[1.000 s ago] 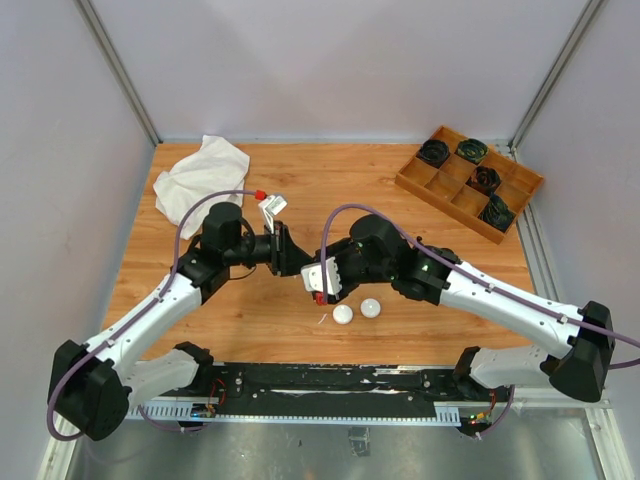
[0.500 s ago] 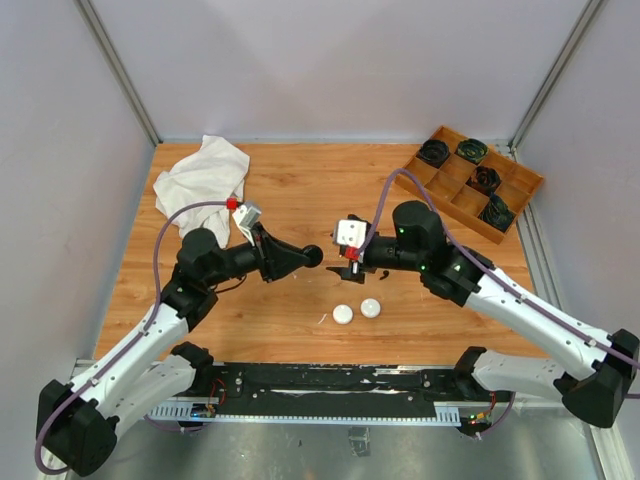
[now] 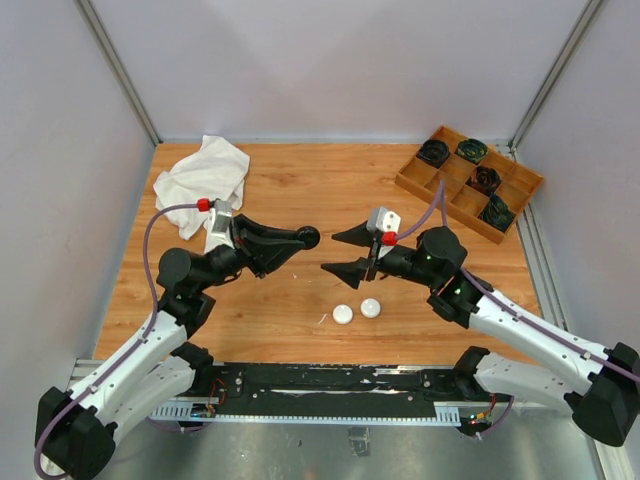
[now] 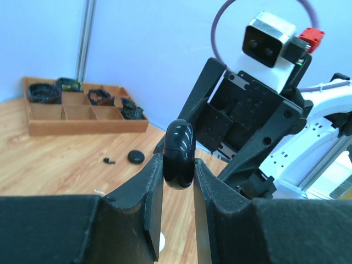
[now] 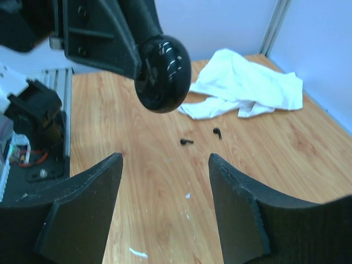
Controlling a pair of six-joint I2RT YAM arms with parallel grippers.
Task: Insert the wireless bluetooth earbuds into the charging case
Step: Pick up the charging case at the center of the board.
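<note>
Two black earbuds (image 5: 187, 141) (image 5: 218, 132) are lying flat on the wooden table (image 3: 290, 185), below the black case (image 4: 179, 146) that is being held up in mid-air, on its cloth side. Seen from the right wrist, the first one's stem is running left to right, and the second one's is running away from the cloth. A third black earbud (image 4: 109, 160) is lying on the tray side of the black case, its long axis roughly level in the left wrist view, and a small black puck (image 4: 136, 157) is sitting just beside it. A tiny white sliver (image 3: 322, 319) is lying nearer the arm bases than the black case, too small to tell what it is. The left gripper (image 4: 179, 165) is clamping the black case by its two flat faces, so the case is standing on edge between the fingers. The right gripper (image 5: 165, 165) is facing the black case from near by, its fingers standing wide apart and touching nothing. Two white cases (image 3: 343, 314) (image 3: 371, 308) are sitting side by side on the table, nearer the arm bases than the black case. One white cloth (image 3: 200, 175) is lying crumpled far to the left of the black case. One divided wooden tray (image 3: 449, 181) is sitting far to its right, with four dark round bundles, each in its own compartment.
</note>
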